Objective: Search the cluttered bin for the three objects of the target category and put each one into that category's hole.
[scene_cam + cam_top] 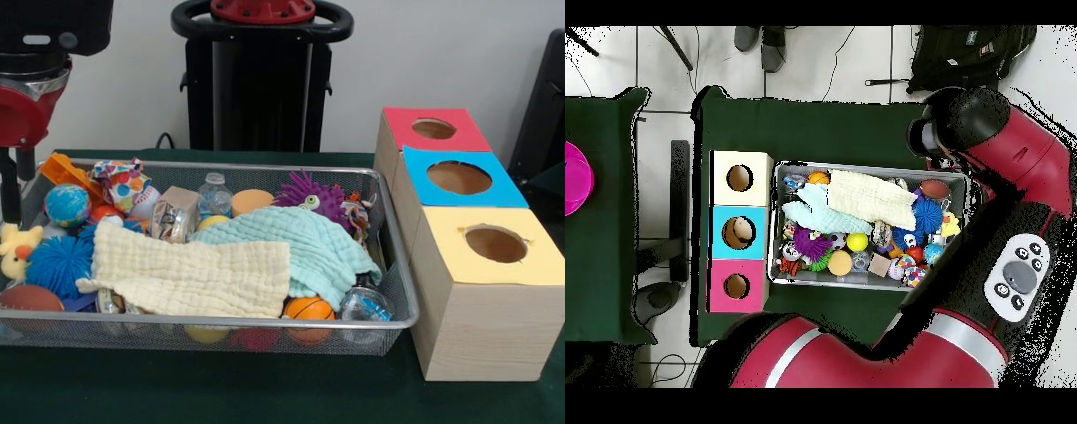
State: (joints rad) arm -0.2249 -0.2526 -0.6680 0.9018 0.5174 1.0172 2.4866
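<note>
A red and black robot arm [1005, 190] sweeps over the right end of the table in the overhead view, its bulk covering that corner. Below it sits the large shallow silver wire-mesh basket [393, 256], its long axis running across the dark green table [265, 389]. Just beside the basket's other end stand three pale wooden boxes in a row, touching each other: a yellow-topped box [530, 265], a blue-topped box [503, 190] and a red-topped box [472, 137] with its round hole [433, 129].

Inside the basket, a cream muslin cloth [190, 274] and a mint-green muslin cloth [300, 243] lie spread over the middle, hiding whatever is underneath. Around them show a blue spiky rubber ball [57, 263], a purple spiky ball with googly eyes [311, 196], a small orange basketball [310, 308] and a globe-patterned ball [67, 204].

The yellow plush chick with an orange beak [18, 250] sits upright at the basket's left end in the front view, partly cut off by the picture's edge and facing forward. The gripper [11, 190] hangs just above and behind it, mostly out of frame, only a dark stem showing; whether it is released or clenched cannot be told. The chick lies at the far end of the basket from the red hole. No striped plush can be made out.
</note>
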